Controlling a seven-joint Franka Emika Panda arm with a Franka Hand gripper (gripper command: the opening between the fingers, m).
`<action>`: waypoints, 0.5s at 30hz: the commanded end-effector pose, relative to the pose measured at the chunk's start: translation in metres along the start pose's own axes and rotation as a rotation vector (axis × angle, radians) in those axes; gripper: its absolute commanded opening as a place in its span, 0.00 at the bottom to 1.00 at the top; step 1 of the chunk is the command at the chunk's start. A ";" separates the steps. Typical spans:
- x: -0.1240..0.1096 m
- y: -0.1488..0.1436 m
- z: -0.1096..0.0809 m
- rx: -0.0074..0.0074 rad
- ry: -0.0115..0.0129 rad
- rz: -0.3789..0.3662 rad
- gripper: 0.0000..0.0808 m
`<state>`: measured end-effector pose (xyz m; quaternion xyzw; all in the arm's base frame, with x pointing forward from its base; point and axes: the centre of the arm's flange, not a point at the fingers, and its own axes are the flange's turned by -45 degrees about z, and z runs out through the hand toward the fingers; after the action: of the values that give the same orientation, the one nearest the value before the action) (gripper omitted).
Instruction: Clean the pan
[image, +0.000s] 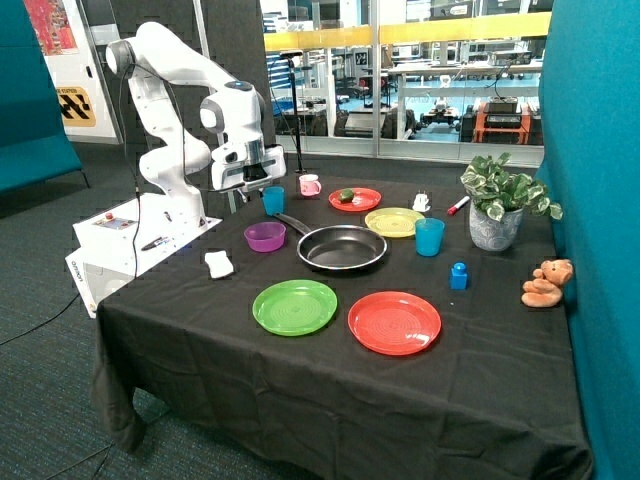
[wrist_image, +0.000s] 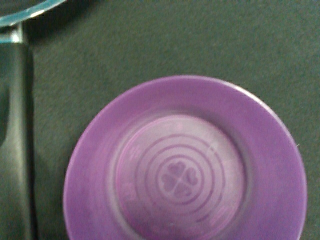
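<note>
Black cloth covers the worktop (image: 300, 380). Pan (image: 342, 247) sits near the middle of it, black with a shiny rim, handle angled toward the blue cup (image: 273, 200) at the back; its inside looks bare. Purple bowl (image: 265, 236) stands just beside the handle, a white cloth (image: 219, 264) near it at the worktop edge. Green plate (image: 295, 306) and red plate (image: 394, 322) lie in front of the pan, apart from it.

End effector (image: 255, 178) hangs above the bowl and the blue cup, holding nothing visible; finger spacing cannot be told from either view.

Writing: a label runs along the side of the white base box (image: 105, 250), not legible.

Wrist view only: the bowl's (wrist_image: 185, 165) floor carries raised concentric rings around a four-heart clover; the pan handle (wrist_image: 17, 145) lies alongside the bowl, and a blue rim arc (wrist_image: 30, 14) shows at the corner. Outside view only: potted plant (image: 497, 205), teddy bear (image: 547, 283).
</note>
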<state>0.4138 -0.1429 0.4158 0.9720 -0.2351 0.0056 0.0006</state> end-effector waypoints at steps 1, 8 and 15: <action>0.009 0.011 -0.002 -0.0015 -0.0111 0.016 0.36; 0.002 0.012 0.004 -0.0013 -0.0111 -0.015 0.60; -0.009 0.021 0.017 -0.0012 -0.0111 -0.033 0.85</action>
<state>0.4092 -0.1539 0.4086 0.9736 -0.2282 -0.0045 0.0005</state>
